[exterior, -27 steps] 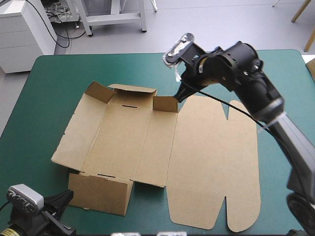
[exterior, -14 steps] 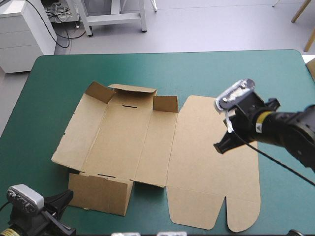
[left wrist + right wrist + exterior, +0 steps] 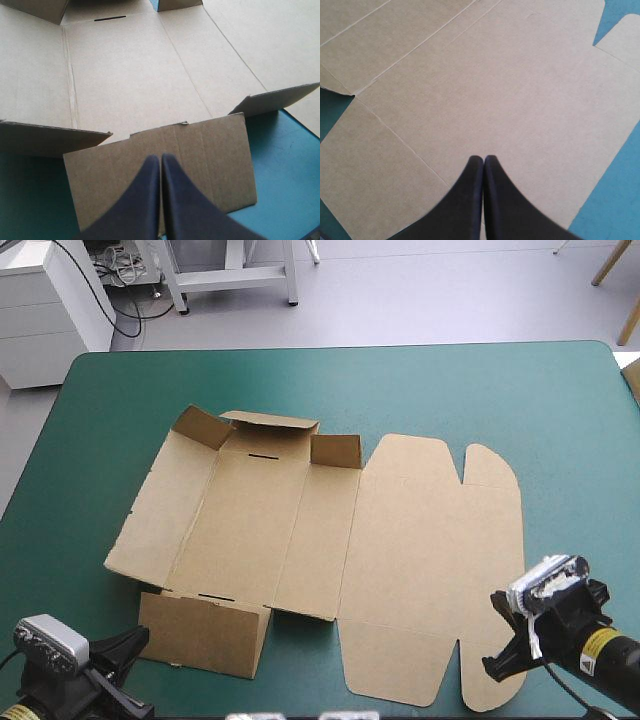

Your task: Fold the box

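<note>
While the left arm waits at the near edge of the bench and the right is still moving back there, the left tool is pinched to a point, empty, facing the near flap of the brown box. The right tool, likewise closed on nothing, passes over the lid. Beyond, the box lies mid-bench, far flaps raised, lid flat, nothing tucked. Barely begun, I'd say.

No writing can be read; the yellow label on the right arm is too small
</note>
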`<move>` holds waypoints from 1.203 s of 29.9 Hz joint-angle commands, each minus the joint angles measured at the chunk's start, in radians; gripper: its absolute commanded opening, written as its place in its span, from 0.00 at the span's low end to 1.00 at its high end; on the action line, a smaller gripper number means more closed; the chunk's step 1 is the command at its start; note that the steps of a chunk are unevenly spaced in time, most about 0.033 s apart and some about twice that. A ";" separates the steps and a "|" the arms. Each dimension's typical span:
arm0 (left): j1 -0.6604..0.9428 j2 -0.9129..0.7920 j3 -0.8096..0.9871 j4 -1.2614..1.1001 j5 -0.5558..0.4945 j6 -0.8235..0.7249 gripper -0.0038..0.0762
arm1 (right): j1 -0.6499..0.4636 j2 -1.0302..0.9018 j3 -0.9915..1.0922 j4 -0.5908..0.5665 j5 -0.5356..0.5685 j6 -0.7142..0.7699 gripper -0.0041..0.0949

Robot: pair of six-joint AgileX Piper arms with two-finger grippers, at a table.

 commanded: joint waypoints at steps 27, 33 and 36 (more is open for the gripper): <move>-0.006 0.038 -0.026 -0.027 -0.053 -0.008 0.60 | -0.002 -0.249 0.185 0.069 -0.193 0.024 0.02; -0.006 0.172 -0.125 0.064 -0.043 -0.008 0.60 | -0.002 -0.249 0.185 0.069 -0.193 0.024 0.02; -0.006 0.299 -0.203 0.099 -0.031 -0.008 0.60 | -0.002 -0.249 0.185 0.069 -0.193 0.024 0.02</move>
